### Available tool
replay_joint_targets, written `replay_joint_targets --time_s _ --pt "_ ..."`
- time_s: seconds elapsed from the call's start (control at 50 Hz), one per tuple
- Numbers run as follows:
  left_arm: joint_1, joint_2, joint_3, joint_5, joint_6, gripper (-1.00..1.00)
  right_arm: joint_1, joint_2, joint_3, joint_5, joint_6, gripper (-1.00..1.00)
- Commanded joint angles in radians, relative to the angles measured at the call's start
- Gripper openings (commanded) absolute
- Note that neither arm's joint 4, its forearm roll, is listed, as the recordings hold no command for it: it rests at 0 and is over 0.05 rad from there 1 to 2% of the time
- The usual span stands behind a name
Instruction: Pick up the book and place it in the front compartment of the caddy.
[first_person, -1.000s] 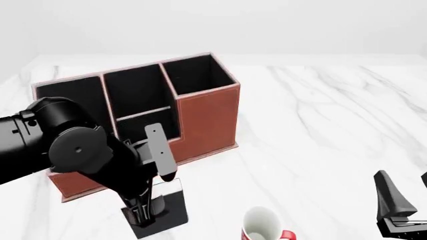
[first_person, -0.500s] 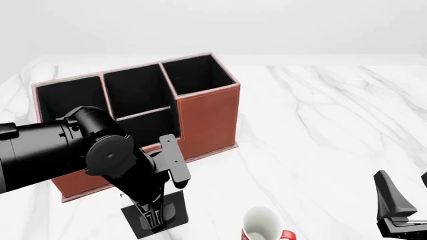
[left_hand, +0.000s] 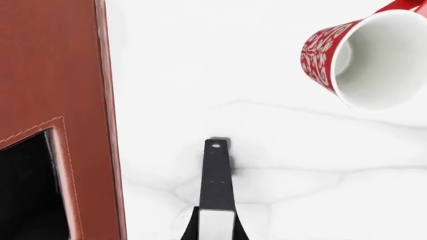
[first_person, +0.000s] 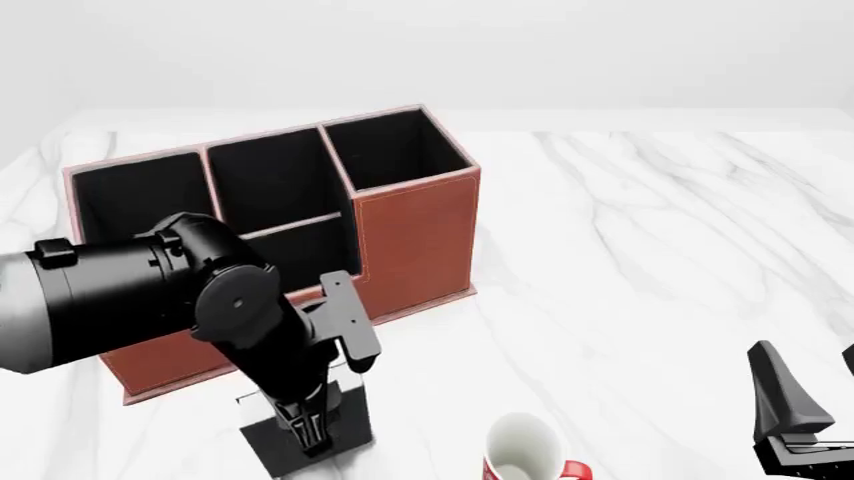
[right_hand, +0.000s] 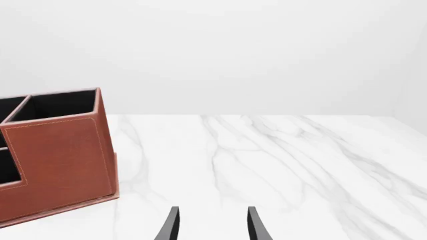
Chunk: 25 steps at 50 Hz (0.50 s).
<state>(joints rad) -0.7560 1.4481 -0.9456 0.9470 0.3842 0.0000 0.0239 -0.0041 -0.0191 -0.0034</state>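
1. Book (first_person: 350, 425) stands upright on the surface (first_person: 641, 260), just before the caddy (first_person: 407, 235).
2. Left pincer (first_person: 310, 432) stands over it, apparently clenched on it.
3. Right pincer (right_hand: 211, 223) is released, well apart.

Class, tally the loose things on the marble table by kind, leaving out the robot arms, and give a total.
Caddy: 1
Book: 1
Mug: 1
Total: 3
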Motion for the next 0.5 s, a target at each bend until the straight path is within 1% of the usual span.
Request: replay_joint_targets --time_s 0.02,0.04,0.06,0.12,0.14,0.18,0.24,0.26,0.28,0.36,0.4,0.42,0.44,0.48,0.5 --pt "0.035 0.0 -0.019 0.028 0.052 -1.0 0.0 -0.005 0.0 0.005 0.001 1.0" --pt "0.036 0.0 -0.027 0.036 0.054 -1.0 0.0 -0.005 0.0 0.005 0.001 1.0" --pt "0.047 -0.002 -0.025 0.044 0.075 -1.0 0.0 -0.005 0.0 0.005 0.001 1.0" --pt "0.06 -0.013 -0.057 0.076 0.102 -1.0 0.0 -0.005 0.0 0.005 0.001 1.0" --pt "0.06 -0.013 -0.058 0.076 0.102 -1.0 0.0 -0.005 0.0 0.005 0.001 1.0" --pt "0.081 -0.022 -0.072 0.098 0.138 -1.0 0.0 -0.005 0.0 0.005 0.001 1.0" --pt "0.082 -0.021 -0.098 0.119 0.145 -1.0 0.0 -0.005 0.0 0.005 0.001 1.0" --pt "0.121 -0.036 -0.107 0.136 0.203 -1.0 0.0 -0.005 0.0 0.005 0.001 1.0" --pt "0.125 -0.035 -0.131 0.153 0.211 -1.0 0.0 -0.005 0.0 0.005 0.001 1.0" --pt "0.169 -0.042 -0.176 0.193 0.272 -1.0 0.0 -0.005 0.0 0.005 0.001 1.0" --pt "0.167 -0.037 -0.193 0.204 0.274 -1.0 0.0 -0.005 0.0 0.005 0.001 1.0" --pt "0.186 -0.044 -0.203 0.214 0.3 -1.0 0.0 -0.005 0.0 0.005 0.001 1.0" --pt "0.195 -0.047 -0.205 0.217 0.309 -1.0 0.0 -0.006 0.0 0.005 0.001 1.0" --pt "0.215 -0.052 -0.237 0.245 0.338 -1.0 0.0 -0.005 0.0 0.005 0.001 1.0" --pt "0.261 -0.078 -0.231 0.25 0.388 -1.0 0.0 -0.005 0.0 0.005 0.001 1.0"
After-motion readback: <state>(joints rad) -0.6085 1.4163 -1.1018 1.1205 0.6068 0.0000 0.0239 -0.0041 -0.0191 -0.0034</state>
